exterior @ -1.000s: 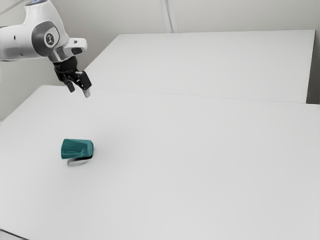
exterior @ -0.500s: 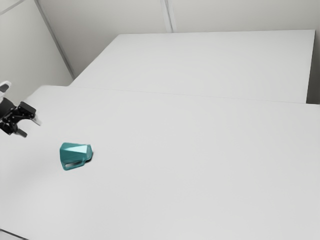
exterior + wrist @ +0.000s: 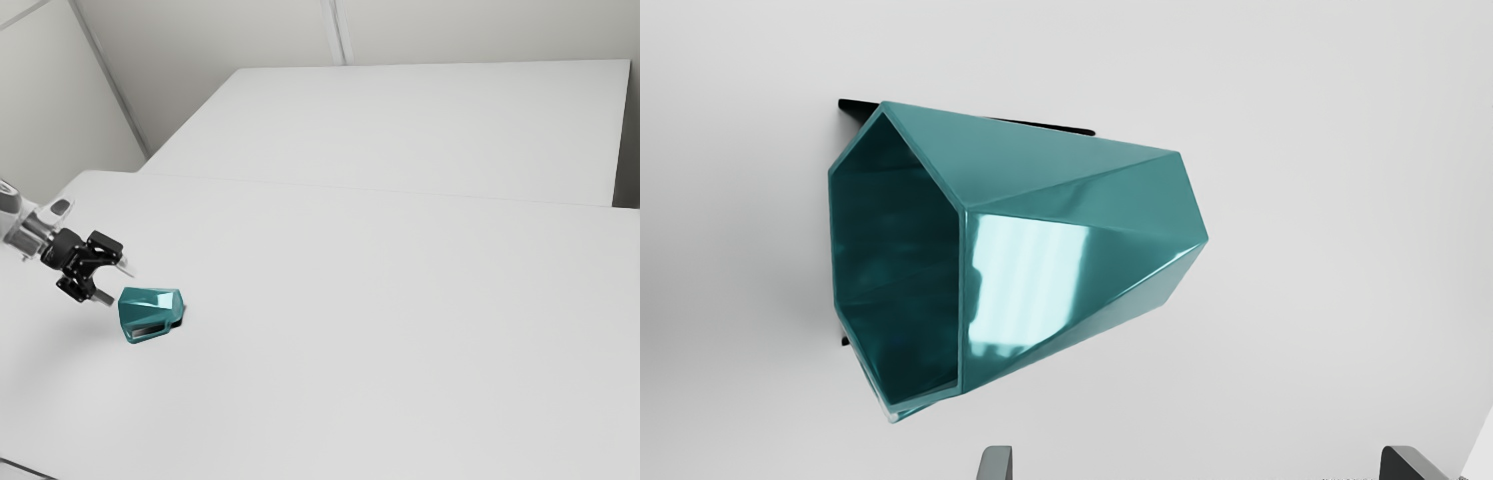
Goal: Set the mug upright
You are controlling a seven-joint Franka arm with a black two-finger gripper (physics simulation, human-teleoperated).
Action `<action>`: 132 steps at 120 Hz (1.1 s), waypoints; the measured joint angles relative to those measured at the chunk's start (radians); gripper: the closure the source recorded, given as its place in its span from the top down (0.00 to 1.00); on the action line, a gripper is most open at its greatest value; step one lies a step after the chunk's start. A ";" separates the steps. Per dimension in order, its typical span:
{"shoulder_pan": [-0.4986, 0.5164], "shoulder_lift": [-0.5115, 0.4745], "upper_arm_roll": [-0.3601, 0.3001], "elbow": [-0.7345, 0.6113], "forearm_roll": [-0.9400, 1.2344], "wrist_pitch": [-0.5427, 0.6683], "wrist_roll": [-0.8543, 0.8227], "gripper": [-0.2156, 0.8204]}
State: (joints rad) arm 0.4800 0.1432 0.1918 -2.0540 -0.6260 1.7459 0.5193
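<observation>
Right, we have the gripper (image 3: pixel 119 284) standing wide open with nothing in its grasp, near the teal faceted mug (image 3: pixel 150 301), which lies on its side on the white table (image 3: pixel 380 340). The mug's mouth (image 3: pixel 896 267) faces the exterior view's left, and we look partly into its dark inside from the wrist. Much of the handle (image 3: pixel 150 329) is hidden from our wrist camera behind the body, and the underside of the base is turned away from us. Our fingers (image 3: pixel 996 463) are cut off by the wrist view's edge, and the arm (image 3: pixel 26 232) runs out of the exterior view at its left. The table is smooth and pale, with a black shadow right beside the mug. Beyond a thin seam we see another white surface (image 3: pixel 420 125), then light grey walls (image 3: pixel 210 35) with a narrow upright strip (image 3: pixel 339 35). What the dark area (image 3: pixel 628 165) at the exterior view's right edge is, we cannot tell.
</observation>
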 joint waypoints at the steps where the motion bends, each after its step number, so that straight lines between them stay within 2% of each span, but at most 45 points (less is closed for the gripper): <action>1: 0.000 0.001 0.000 0.002 0.000 0.000 0.001 0.79; 24: 0.038 0.073 -0.001 0.086 -0.002 -0.022 0.023 0.79; 56: 0.091 0.141 -0.026 0.097 -0.033 -0.053 0.060 0.78; 88: 0.121 0.199 -0.045 0.094 -0.103 -0.058 0.105 0.55; 116: 0.140 0.231 -0.047 0.088 -0.194 -0.059 0.176 0.27; 132: 0.149 0.242 -0.047 0.082 -0.261 -0.059 0.230 0.17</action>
State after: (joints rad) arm 0.6290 0.3852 0.1452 -1.9715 -0.8868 1.6865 0.7493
